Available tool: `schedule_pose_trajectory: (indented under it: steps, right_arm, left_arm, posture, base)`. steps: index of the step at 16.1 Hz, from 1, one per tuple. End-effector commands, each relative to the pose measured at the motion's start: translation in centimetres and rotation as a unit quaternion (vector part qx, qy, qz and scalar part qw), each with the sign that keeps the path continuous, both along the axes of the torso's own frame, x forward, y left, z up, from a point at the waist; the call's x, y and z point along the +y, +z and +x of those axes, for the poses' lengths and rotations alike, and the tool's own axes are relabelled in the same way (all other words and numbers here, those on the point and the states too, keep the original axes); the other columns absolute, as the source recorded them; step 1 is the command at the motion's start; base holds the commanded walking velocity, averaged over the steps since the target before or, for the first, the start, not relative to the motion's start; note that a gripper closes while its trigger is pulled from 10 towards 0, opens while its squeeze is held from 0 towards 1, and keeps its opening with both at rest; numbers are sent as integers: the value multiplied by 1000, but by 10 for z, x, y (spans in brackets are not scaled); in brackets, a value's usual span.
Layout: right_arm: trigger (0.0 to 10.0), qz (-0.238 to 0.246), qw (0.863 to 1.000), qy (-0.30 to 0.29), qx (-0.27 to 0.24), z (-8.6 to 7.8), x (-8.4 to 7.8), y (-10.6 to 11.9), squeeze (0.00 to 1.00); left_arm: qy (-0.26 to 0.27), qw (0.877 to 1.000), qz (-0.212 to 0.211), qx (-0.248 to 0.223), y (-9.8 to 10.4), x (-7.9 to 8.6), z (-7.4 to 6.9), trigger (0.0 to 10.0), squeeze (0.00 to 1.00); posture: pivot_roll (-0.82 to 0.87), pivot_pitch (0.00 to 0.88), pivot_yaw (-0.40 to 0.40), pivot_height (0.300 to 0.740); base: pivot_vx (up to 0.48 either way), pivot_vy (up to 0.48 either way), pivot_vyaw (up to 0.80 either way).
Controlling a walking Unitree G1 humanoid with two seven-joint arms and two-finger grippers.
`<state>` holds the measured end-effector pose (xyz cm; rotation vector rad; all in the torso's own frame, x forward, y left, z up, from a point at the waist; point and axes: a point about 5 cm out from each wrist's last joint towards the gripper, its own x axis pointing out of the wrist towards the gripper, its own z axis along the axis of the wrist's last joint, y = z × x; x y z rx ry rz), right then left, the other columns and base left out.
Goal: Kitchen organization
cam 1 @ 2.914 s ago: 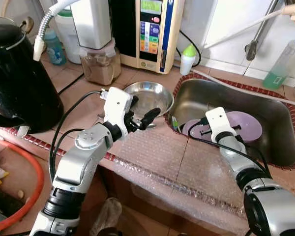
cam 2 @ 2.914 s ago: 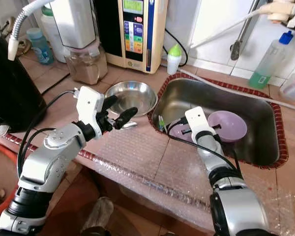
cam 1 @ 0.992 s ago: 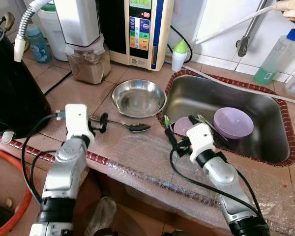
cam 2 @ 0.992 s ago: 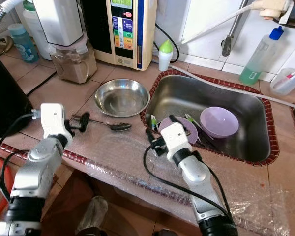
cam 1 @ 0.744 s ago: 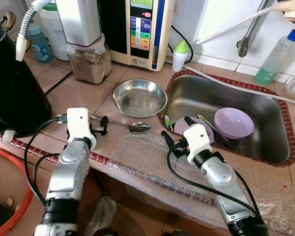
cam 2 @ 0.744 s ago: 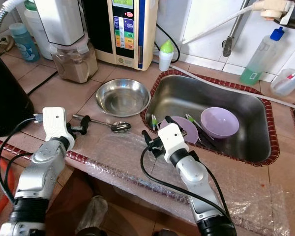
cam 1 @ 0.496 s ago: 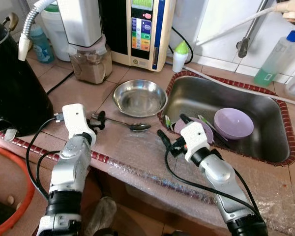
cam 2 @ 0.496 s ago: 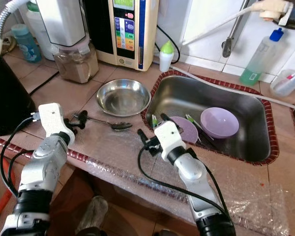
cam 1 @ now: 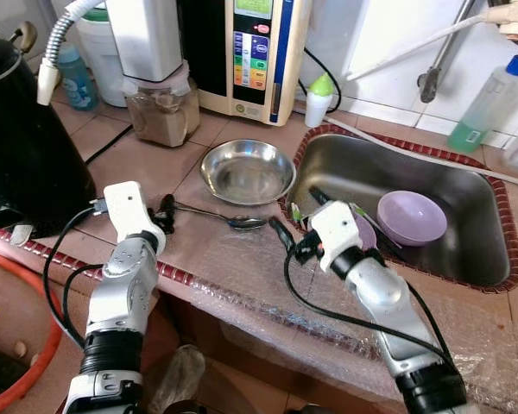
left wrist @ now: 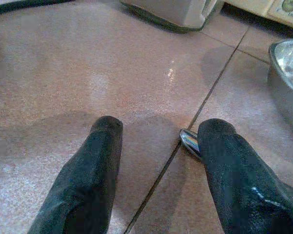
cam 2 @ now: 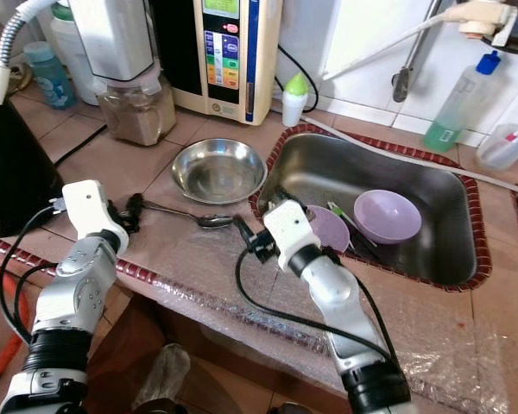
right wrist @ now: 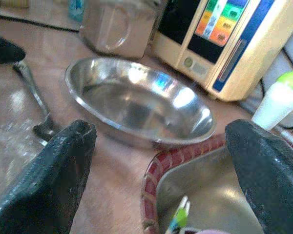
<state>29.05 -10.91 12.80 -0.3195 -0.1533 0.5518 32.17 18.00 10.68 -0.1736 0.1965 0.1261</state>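
Observation:
A steel spoon lies on the tiled counter in front of a shallow steel bowl. My left gripper rests open at the spoon's handle end; in the left wrist view the handle tip lies just inside one finger. My right gripper hovers open at the sink's near left corner, its fingers spread wide and pointing toward the steel bowl and the spoon. Inside the sink sit a purple bowl and a purple plate, partly hidden behind my right wrist.
A black kettle stands at the left. A jar of brown powder, a water machine and a small green-capped bottle line the back. A green soap bottle stands behind the sink. Bubble wrap covers the counter's front.
My right gripper has swung left from the sink toward the steel bowl and spoon. The left gripper has come down to the spoon's handle end.

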Motion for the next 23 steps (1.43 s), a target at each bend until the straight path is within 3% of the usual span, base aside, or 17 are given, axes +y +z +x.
schedule_pose_trajectory:
  steps: [1, 4, 5, 7, 11, 17, 22, 23]
  right_arm:
    - [10000, -4, 1000, -7, -7, 3, -4, 2, 0]
    - [10000, -9, 1000, -2, -14, 4, -2, 4, 0]
    - [10000, -11, 1000, 0, -16, 5, -1, 4, 0]
    - [10000, -16, 1000, 7, -23, 6, 1, 5, 0]
    - [10000, -17, 999, 10, -31, 9, 3, 7, 0]
    - [10000, -17, 999, 9, -38, 11, 4, 8, 0]
    - [10000, -17, 999, 8, -43, 13, 7, 8, 0]
    - [10000, -17, 999, 7, -45, 13, 7, 8, 0]
  left_arm:
    - [29, 999, 25, 11, -4, 13, -6, 0, 0]
    - [33, 999, 32, -26, 13, 7, -12, 157, 0]
    - [32, 999, 26, -30, 15, 3, -14, 9765, 0]
    - [24, 999, -7, -30, 17, -14, -20, 10000, 0]
    - [-16, 1000, -21, -15, 11, -38, -32, 10000, 0]
    - [-109, 994, 15, -23, 11, -58, -48, 10000, 0]
    - [-116, 989, -61, -73, 39, -63, -32, 10000, 0]
    - [-119, 986, -79, -85, 46, -62, -27, 10000, 1000]
  posture:
    - [23, 40, -30, 740]
    - [27, 41, -32, 740]
    - [29, 42, -34, 740]
    - [31, 43, -35, 740]
    - [36, 41, -39, 740]
    - [32, 42, -38, 740]
    - [35, 32, -29, 740]
    - [33, 32, -26, 740]
  base:
    - [0, 0, 0]
    - [0, 0, 0]
    - [0, 0, 0]
    - [0, 0, 0]
    - [0, 0, 0]
    - [0, 0, 0]
    - [0, 0, 0]
    - [0, 0, 0]
